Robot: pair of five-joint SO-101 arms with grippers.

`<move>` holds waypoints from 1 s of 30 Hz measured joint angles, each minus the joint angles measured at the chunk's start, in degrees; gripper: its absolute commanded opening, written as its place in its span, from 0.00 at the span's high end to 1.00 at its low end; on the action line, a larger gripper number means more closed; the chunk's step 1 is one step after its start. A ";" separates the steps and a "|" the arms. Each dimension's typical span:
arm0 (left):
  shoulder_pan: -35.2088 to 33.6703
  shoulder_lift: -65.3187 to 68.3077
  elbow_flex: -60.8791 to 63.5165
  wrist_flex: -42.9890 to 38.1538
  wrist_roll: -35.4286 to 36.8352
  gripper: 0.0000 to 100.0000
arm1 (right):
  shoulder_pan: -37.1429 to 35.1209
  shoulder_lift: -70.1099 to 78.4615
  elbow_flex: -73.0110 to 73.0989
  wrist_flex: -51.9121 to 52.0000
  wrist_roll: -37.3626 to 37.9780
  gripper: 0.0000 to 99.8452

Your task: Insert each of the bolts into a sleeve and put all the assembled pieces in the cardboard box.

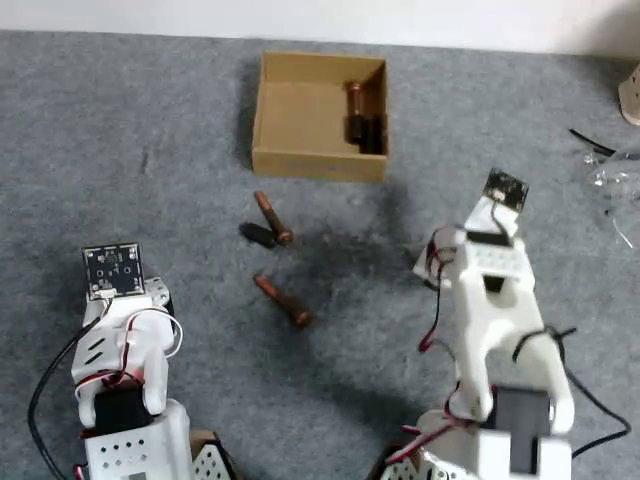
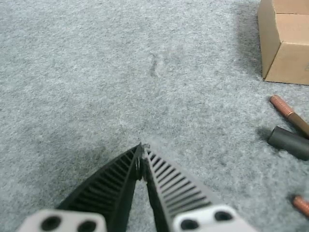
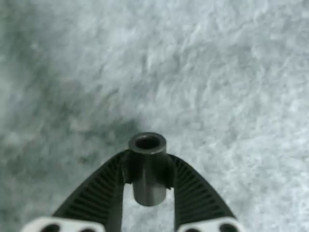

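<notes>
My right hand (image 3: pixel 147 163) clamps a smooth black sleeve (image 3: pixel 148 176), open bore pointing far. Nearest bolt (image 1: pixel 282 302), coppery and threaded, lies to its left on the fuzzy grey desk (image 1: pixel 150 150), long axis far-left to near-right. My left hand (image 2: pixel 142 151), pinched empty, looks about as close. Cardboard box (image 1: pixel 275 150) sits far, centre

A grey, felt-like covering (image 1: pixel 150 150) spreads over the whole counter (image 1: pixel 560 90), its nap rough and mottled. A pale white strip (image 1: pixel 300 15) runs along the far edge. Near the far right corner lie a tangle of clear plastic and thin wire (image 1: pixel 612 172), a black cable end (image 1: pixel 587 141) and a beige object (image 1: pixel 631 95) cut off by the frame. The light is soft, the shadows blurred.
</notes>
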 measured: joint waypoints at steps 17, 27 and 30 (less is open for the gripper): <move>11.69 0.00 -2.55 -2.02 0.09 0.99 | -2.55 -1.23 11.08 -14.68 4.92 0.99; 22.77 0.00 -3.34 1.14 -22.07 0.99 | -2.55 -1.05 10.81 -14.68 5.10 0.99; 26.11 0.09 -4.31 3.78 -28.31 0.99 | -2.55 -1.05 10.81 -14.68 5.10 0.99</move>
